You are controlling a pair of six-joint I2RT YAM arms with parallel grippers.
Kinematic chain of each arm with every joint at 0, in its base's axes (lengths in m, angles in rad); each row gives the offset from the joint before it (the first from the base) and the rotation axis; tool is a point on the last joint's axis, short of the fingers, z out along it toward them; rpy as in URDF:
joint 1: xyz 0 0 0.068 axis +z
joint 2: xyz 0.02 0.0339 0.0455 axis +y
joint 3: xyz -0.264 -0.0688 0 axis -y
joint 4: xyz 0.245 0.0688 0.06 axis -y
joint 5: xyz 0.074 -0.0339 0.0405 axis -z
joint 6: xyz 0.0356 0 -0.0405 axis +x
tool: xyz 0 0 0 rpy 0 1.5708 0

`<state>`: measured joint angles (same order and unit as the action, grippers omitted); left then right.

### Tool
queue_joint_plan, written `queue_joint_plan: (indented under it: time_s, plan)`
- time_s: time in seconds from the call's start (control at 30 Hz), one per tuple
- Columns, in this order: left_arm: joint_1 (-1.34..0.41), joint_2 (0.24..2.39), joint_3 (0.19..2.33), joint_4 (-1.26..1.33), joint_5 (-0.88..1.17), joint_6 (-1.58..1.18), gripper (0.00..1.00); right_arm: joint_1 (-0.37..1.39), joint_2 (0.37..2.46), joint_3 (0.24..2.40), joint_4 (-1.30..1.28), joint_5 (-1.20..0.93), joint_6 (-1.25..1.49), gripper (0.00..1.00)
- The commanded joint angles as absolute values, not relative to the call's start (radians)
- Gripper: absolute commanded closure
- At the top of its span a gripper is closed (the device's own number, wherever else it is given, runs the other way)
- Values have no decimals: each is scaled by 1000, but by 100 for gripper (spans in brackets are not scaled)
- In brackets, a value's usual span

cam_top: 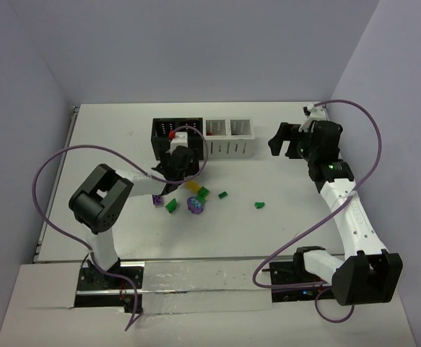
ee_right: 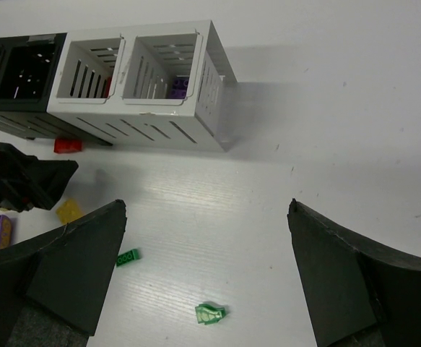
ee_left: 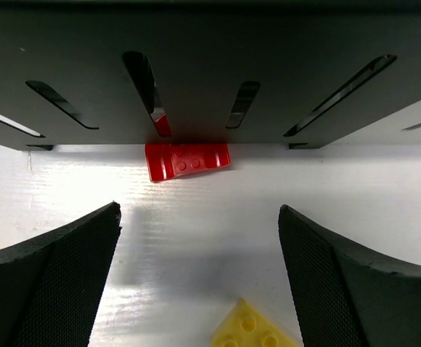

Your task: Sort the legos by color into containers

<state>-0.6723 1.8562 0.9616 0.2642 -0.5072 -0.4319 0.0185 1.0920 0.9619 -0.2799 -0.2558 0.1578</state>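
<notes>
1. Left fingers [cam_top: 176, 163]: spread wide with nothing between them. They sit low over the bench [cam_top: 109, 144], facing the front wall of the black half of the bins [cam_top: 228, 149].
2. Red brick [ee_left: 187, 160]: flat on the bench at 12 o'clock of my left fingers. It touches the foot of the black wall but is outside the bin. More red shows through a slot just above it, inside.
3. Yellow brick [ee_left: 253, 329]: at 6 o'clock of my left fingers, just beside them.
4. Right fingers [cam_top: 286, 142]: spread wide and empty, held off the bench at 3 o'clock of the bins.
5. Loose stock at 6 o'clock of the black bins: several green bricks [cam_top: 259, 205] and a purple brick [cam_top: 156, 200]. Another purple piece lies in the end white bin.
6. Step in hand, as I judge it: the red brick, which is not yet in any bin.
7. Next move: set my left fingers astride the red brick, close on it, and lift it over the black wall. The wall right behind it leaves little room, so coming down from above should beat pushing forward.
</notes>
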Motion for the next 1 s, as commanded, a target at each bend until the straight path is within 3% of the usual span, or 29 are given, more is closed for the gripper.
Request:
queue_joint_plan:
  time_s: [0.0, 0.97]
  plan:
    - [-664, 1881, 958, 383, -494, -425, 4, 9, 1060, 965, -276, -253, 140, 0]
    - [-597, 2005, 1031, 386, -478, -419, 16, 9, 1059, 958, -279, -267, 141, 0]
